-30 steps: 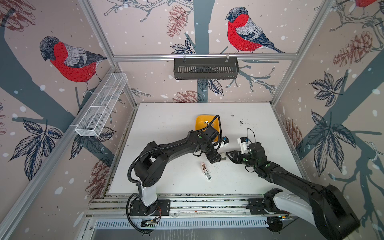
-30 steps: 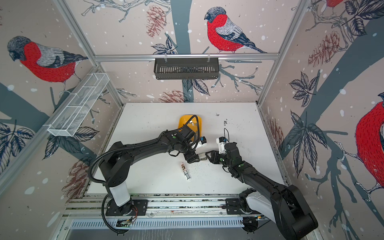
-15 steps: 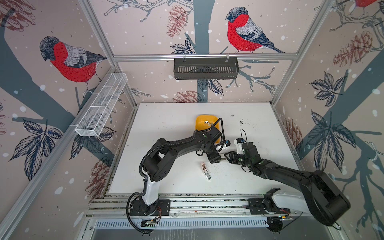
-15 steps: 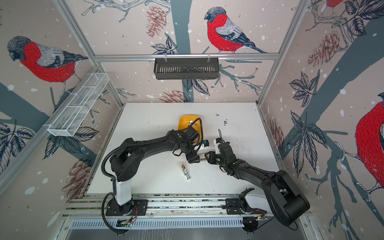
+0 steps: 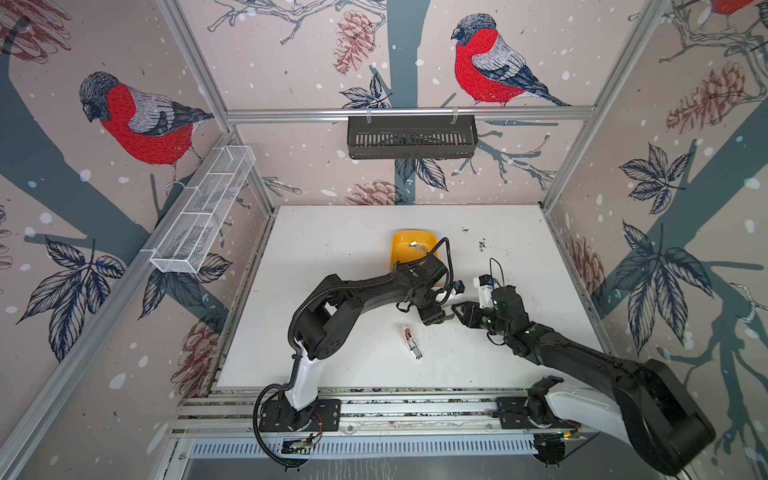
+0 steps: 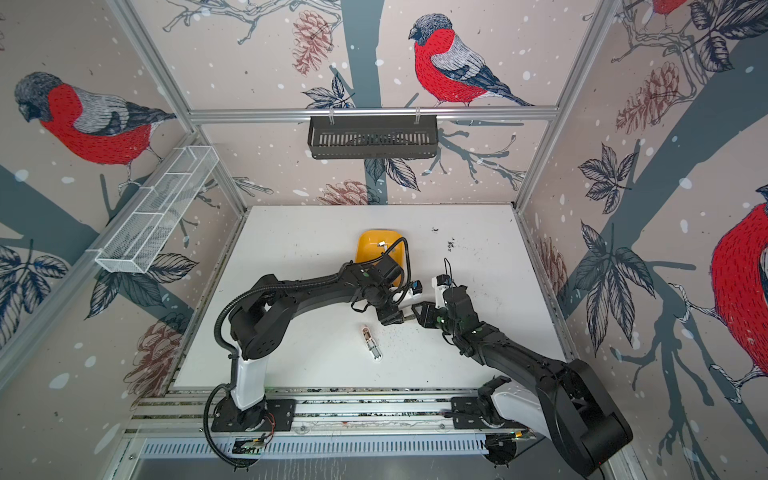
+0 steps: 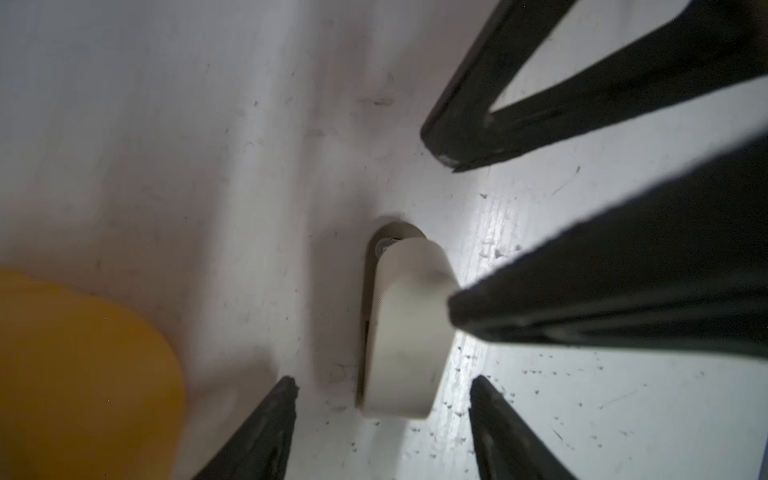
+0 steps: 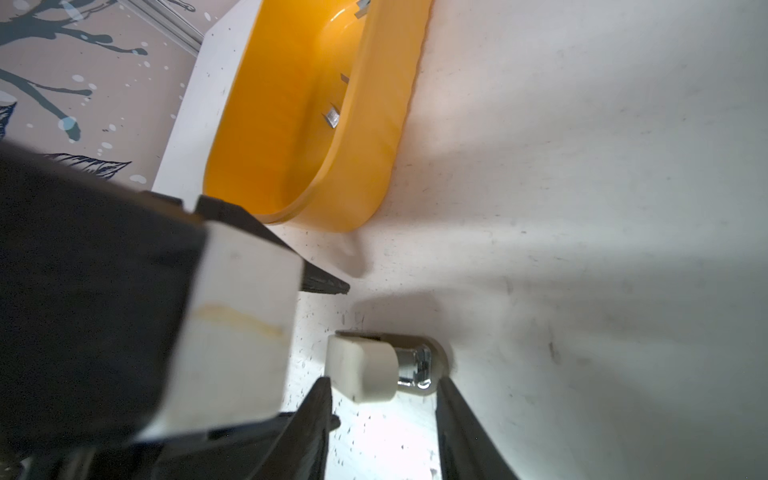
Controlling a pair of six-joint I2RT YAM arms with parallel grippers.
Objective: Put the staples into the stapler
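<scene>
**Two grippers meet over a cream mini stapler; the staples lie in the yellow dish**

The white table (image 5: pixel 332 257) fills the floor of the cell in both top views, and the two arms meet over its middle. Behind them sits a yellow dish (image 5: pixel 401 249), partly covered by the left arm in both top views. The right wrist view shows its near wall and inside (image 8: pixel 374 145). The left wrist view catches only a blurred yellow corner.

The left gripper (image 5: pixel 438 318) and the right gripper (image 5: pixel 459 309) point at each other, tips near. From above, their black fingers hide almost all of what lies between them. The wrist views show it: a cream mini stapler (image 7: pixel 405 328) lying on the table.

In the left wrist view the left gripper's jaws are released. One finger stands on each side of the stapler, with table showing in both gaps. The right gripper's jaws are parted too. One fingertip (image 7: pixel 465 311) rests against the stapler's side, and the other stands clear of its rounded nose, so nothing is clamped. The right wrist view adds bright metal at that nose, under the cream top.

Only the top views show a second, pinkish mini stapler (image 5: pixel 411 341). It lies alone nearer the front rail, with bare metal showing.

The staples (image 8: pixel 332 115), a few short grey strips, lie inside the yellow dish, apart from both staplers. In a top view they are pale flecks (image 5: pixel 417 246).
</scene>
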